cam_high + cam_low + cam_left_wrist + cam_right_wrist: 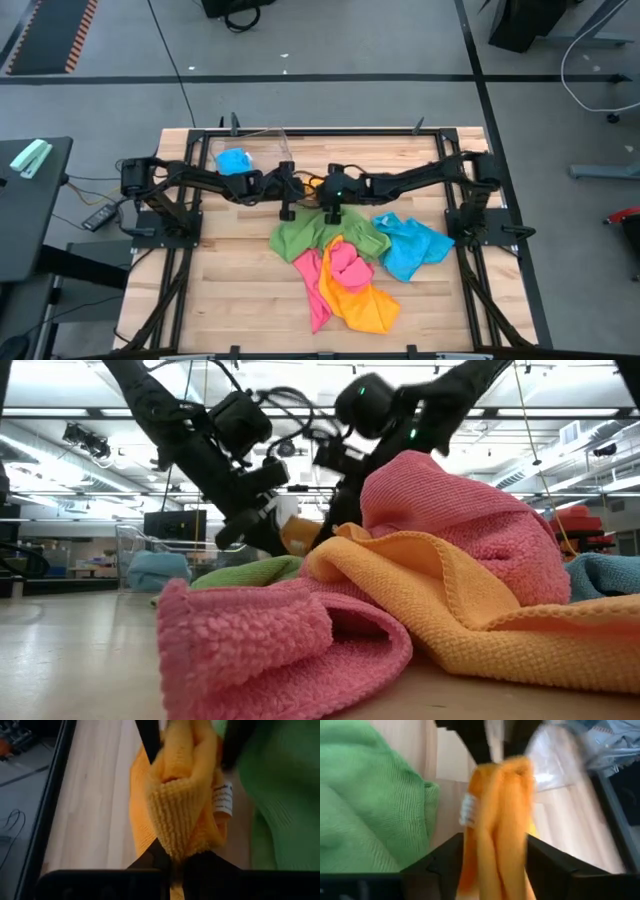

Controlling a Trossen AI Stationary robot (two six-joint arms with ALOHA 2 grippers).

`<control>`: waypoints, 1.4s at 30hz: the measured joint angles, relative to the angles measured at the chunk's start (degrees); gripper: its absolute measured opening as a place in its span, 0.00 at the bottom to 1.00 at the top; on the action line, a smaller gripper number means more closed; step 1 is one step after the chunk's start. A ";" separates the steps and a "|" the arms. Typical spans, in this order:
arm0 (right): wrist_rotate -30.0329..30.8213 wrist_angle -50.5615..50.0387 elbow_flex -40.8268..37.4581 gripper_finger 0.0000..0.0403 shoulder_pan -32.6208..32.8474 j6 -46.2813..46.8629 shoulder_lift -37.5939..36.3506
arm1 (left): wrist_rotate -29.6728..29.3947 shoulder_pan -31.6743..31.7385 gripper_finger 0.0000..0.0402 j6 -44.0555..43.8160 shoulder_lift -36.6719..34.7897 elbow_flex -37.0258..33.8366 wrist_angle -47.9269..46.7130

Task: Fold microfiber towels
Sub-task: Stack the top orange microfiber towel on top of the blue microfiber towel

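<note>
Over the table's far middle, an orange-yellow microfiber towel point(180, 795) with a white label point(222, 800) is bunched between my two grippers. My left gripper point(172, 862) is shut on it. My right gripper point(495, 840) faces it from the other side, open, one finger on each side of the bunch. Just nearer lies a loose pile: a green towel point(325, 235), a blue one point(412, 248), a pink one point(335, 268) and another orange one point(362, 302). My left gripper pinches a bunched fold of the orange-yellow towel point(175, 845) between its two fingers, several layers thick. The fingers slant down from the table's left side. The bunch is held above the wood and runs on between the other gripper's fingers. My right gripper: whether its fingers point(457, 855) touch the cloth cannot be told.
A clear plastic bin point(262, 140) stands at the far left of the table with a blue cloth point(235, 160) in it. Black frame rails point(190, 250) run along the table's sides. Bare wood point(240, 290) lies left of the pile.
</note>
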 joint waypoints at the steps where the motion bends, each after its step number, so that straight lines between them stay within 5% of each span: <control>1: 0.05 -2.15 0.04 0.53 -0.01 0.50 -1.63 | -0.49 0.00 0.06 0.03 -0.94 -0.04 -0.72; 13: 6.69 -22.64 0.04 0.57 0.01 9.17 -12.70 | -6.80 -1.05 0.06 0.48 -13.43 0.02 -9.40; 23: 10.13 -22.97 -1.38 0.57 -0.23 10.20 -12.74 | -16.82 -2.53 0.06 -4.31 -22.89 -0.03 -23.05; 32: 10.49 -21.31 -1.36 0.57 -0.71 8.80 -12.74 | -29.99 -4.59 0.06 -19.72 -23.71 7.25 -44.14; 42: 10.26 -20.05 -1.36 0.57 -1.37 6.42 -12.75 | -39.11 1.75 0.08 -32.26 -21.45 11.60 -59.07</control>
